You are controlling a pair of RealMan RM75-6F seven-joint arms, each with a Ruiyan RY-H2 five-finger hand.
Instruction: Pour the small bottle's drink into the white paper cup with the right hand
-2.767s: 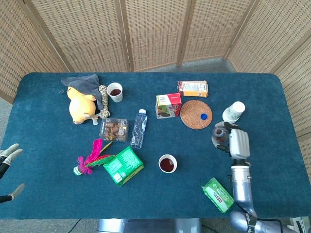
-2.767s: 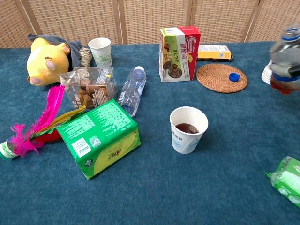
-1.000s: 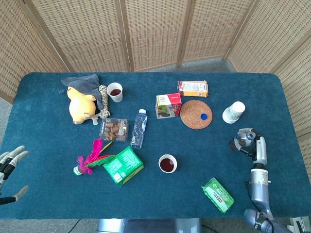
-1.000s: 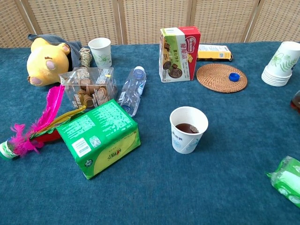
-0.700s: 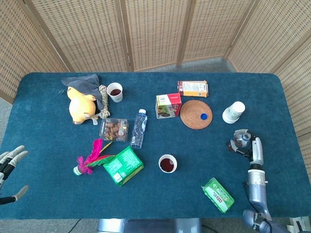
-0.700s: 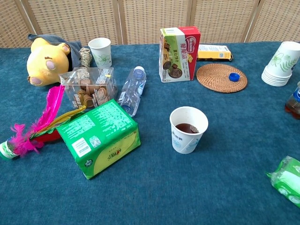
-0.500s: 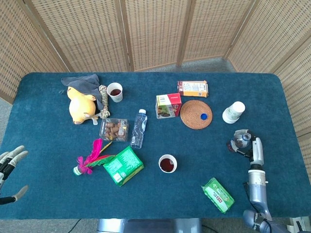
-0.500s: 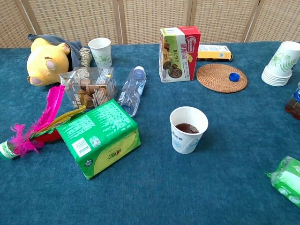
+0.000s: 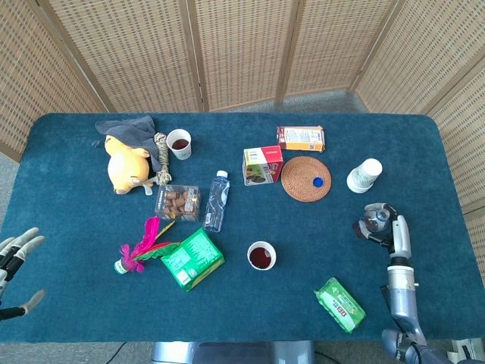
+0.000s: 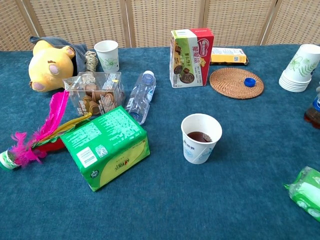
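Blue felt-like cloth covers the table (image 9: 68, 189); woven cane screens close off the far side.

Small bottle (image 9: 375, 218): stands near the table's right edge, neck up, cap off. The right hand (image 9: 392, 232) has its fingers (image 9: 367, 227) wrapped round the body. The chest view catches only a sliver of the bottle at the frame edge, with dark drink low down, so I can't confirm there how firmly it is gripped.

Handling, my judgement:
- Light, mostly empty; thin clear plastic, likely to flex under squeeze.
- Smooth wall, so slip is possible. Hold at mid-body, below the open neck.
- Open mouth: any tilt spills, and the cloth would soak it up.

White paper cup (image 9: 261, 255): well to the left of the fingers, toward the table's middle, upright, dark drink already in it. Soft wall, light, easily knocked over. To my eye the pour looks done or nearly so.

Outward from the fingers:
- stack of cups (image 9: 364, 174) just beyond them;
- blue cap (image 9: 319, 182) on a woven coaster (image 9: 299, 176), beyond and to the left;
- green packet (image 9: 340, 304) on the near side, toward me.

Left hand (image 9: 15, 262): far across at the table's left edge, fingers apart, holding nothing.
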